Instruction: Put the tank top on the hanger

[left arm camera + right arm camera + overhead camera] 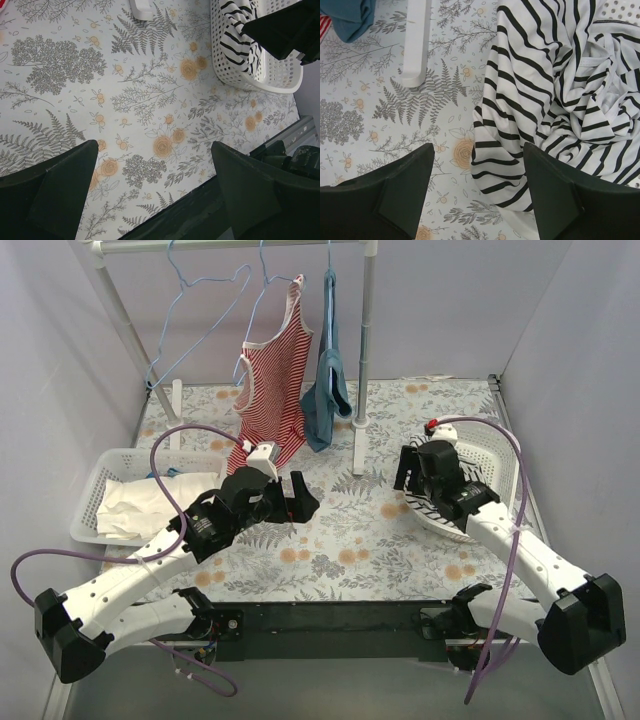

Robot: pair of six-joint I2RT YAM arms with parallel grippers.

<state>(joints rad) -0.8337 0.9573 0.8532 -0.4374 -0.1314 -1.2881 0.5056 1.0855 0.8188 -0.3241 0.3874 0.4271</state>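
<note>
The tank top point(560, 85), white with black stripes, lies crumpled in the white basket point(500, 455) at the right, with a fold spilling over the rim toward the table. It also shows in the top view point(425, 508) and the left wrist view point(237, 35). My right gripper point(479, 170) is open and empty just above the fold's edge; it also shows in the top view point(412, 466). My left gripper point(300, 497) is open and empty over the table's middle, also in its own view point(155, 180). The light-blue hanger point(188, 284) hangs empty at the rack's left.
A red-and-white striped tank top point(275, 380) and a blue garment point(328, 380) hang on the rack. The white rack pole point(365, 350) stands mid-table, its foot close by point(417, 40). A white basket point(95, 495) with white cloth point(140, 502) sits at the left.
</note>
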